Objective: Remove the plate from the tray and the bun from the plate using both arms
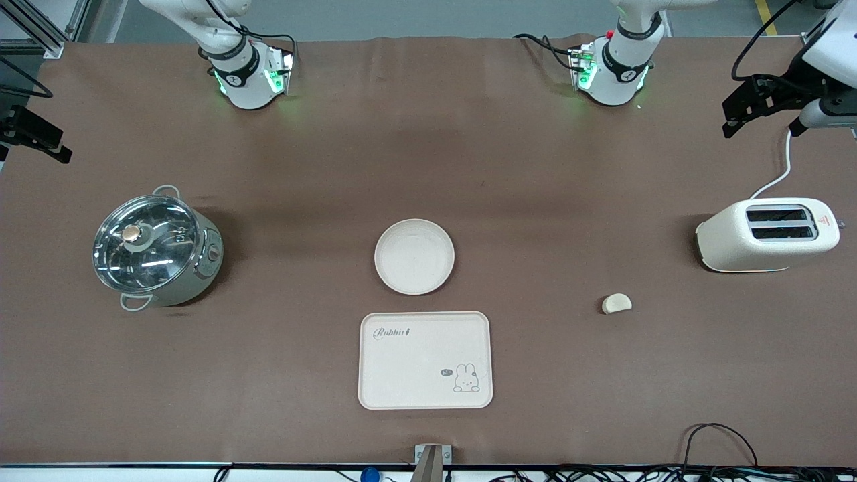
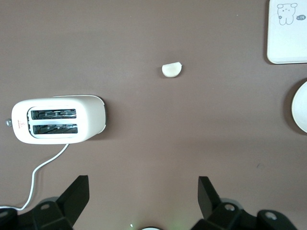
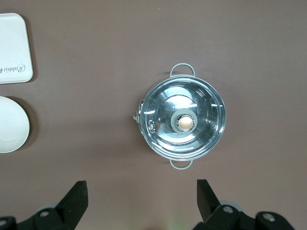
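Plate (image 1: 414,256) sits empty on the brown table (image 1: 428,154), about midway between the two arms' ends, rim up, nothing touching it. I see the tray (image 1: 425,359) just beside it, nearer the front camera, with a narrow strip of table between them; its rabbit drawing is in the corner toward the left arm's end.

Bun (image 1: 616,303) lies alone on the table toward the left arm's end, well apart from the plate and tray, near the toaster (image 1: 768,233) and somewhat nearer the front camera than it. In the left wrist view the bun (image 2: 171,70) shows as a half-moon lump, though I cannot tell which face is down.

Pot (image 1: 155,250) with a glass lid stands toward the right arm's end.

Left gripper (image 2: 144,191) is raised over the table by the toaster (image 2: 58,120), fingers spread wide, holding nothing. Right gripper (image 3: 142,194) is raised over the table by the pot (image 3: 182,122), fingers likewise wide and empty.
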Robot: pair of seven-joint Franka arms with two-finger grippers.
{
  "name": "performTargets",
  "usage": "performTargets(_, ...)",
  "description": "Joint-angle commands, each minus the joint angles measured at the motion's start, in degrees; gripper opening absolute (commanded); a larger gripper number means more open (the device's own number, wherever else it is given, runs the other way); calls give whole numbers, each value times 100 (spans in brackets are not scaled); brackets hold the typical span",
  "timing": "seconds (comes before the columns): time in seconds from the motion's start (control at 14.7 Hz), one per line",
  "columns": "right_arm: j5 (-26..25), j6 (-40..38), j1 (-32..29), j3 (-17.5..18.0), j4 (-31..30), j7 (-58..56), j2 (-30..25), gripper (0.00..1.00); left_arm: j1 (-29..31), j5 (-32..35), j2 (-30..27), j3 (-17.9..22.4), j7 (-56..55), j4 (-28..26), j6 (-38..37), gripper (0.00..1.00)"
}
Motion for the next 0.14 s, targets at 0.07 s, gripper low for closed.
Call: performTargets(0.07,-110,-96,-47,58,48,-103,11,100,-22,-120,116,19,91,134,-232,100)
